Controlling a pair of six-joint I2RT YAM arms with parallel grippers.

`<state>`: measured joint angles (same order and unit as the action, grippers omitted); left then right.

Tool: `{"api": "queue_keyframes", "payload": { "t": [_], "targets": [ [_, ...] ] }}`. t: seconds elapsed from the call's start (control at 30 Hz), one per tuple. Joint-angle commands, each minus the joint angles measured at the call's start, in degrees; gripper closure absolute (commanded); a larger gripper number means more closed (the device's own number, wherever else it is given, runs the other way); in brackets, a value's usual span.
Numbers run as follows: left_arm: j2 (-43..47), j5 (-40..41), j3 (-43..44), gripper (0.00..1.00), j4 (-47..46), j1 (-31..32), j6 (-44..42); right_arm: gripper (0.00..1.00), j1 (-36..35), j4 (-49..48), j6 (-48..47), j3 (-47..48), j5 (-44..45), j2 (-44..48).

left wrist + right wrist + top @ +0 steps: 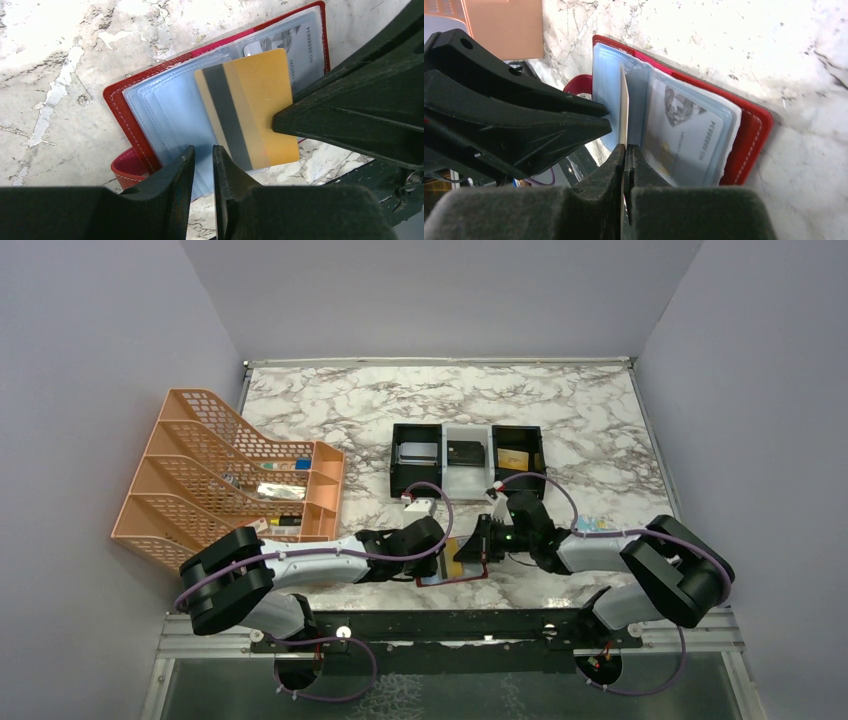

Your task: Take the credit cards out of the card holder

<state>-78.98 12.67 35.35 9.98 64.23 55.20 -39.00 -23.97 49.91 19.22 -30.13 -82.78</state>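
The card holder [455, 581] lies open near the table's front edge, with a red border [120, 110] and pale blue panels. A gold credit card [250, 100] with a dark stripe sticks halfway out of a sleeve. My right gripper [625, 150] is shut on its edge [624, 110], and its fingers [350, 105] reach in from the right. My left gripper [203, 152] is just over a blue panel, its jaws a narrow gap apart. A silvery-white card [684, 130] sits in the other panel's sleeve.
A black-and-white three-compartment tray [467, 430] behind the holder contains a silvery-white card [415, 452], a black card [465, 452] and a gold card [512, 457]. An orange mesh file rack [230, 475] stands at the left. A light-blue packet [590, 525] lies to the right.
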Motion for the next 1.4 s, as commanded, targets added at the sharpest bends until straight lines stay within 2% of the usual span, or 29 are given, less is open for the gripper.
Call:
{"api": "queue_keyframes", "payload": {
  "t": [0.0,0.17,0.3,0.43,0.47,0.6,0.7,0.97,1.37],
  "targets": [
    [-0.7,-0.4,-0.4,0.77,5.4,0.3,0.1,0.98,0.2,2.7,-0.4,-2.7,3.4,3.4],
    [-1.5,-0.5,0.2,0.77,5.3,0.4,-0.3,0.9,0.2,-3.0,2.5,-4.4,0.1,2.0],
    [-2.5,-0.8,0.5,0.77,5.4,0.4,-0.5,0.8,0.2,-6.7,4.6,-3.7,-1.7,-1.8],
    [-2.8,-0.9,0.7,0.78,5.3,0.4,-0.5,0.73,0.2,-10.7,6.6,-3.7,-3.0,-5.5],
    [-2.9,-0.9,0.7,0.78,5.3,0.4,-0.5,0.74,0.2,-11.5,6.6,-3.6,-3.7,-6.2],
    [-2.5,-0.6,1.0,0.78,6.3,0.4,1.2,0.94,0.2,-11.0,6.5,-3.8,-2.3,-5.7],
    [-3.4,-0.4,3.4,0.75,10.6,0.3,4.0,0.98,0.2,-6.7,5.0,-3.8,0.7,-3.0],
    [-9.4,2.0,9.4,0.63,21.6,0.4,5.8,0.99,0.2,0.6,2.3,-4.4,4.2,2.6],
    [-15.8,4.4,13.7,0.61,26.8,0.6,5.5,0.99,0.2,11.8,-0.4,-3.5,8.7,13.9]
  ]
}}
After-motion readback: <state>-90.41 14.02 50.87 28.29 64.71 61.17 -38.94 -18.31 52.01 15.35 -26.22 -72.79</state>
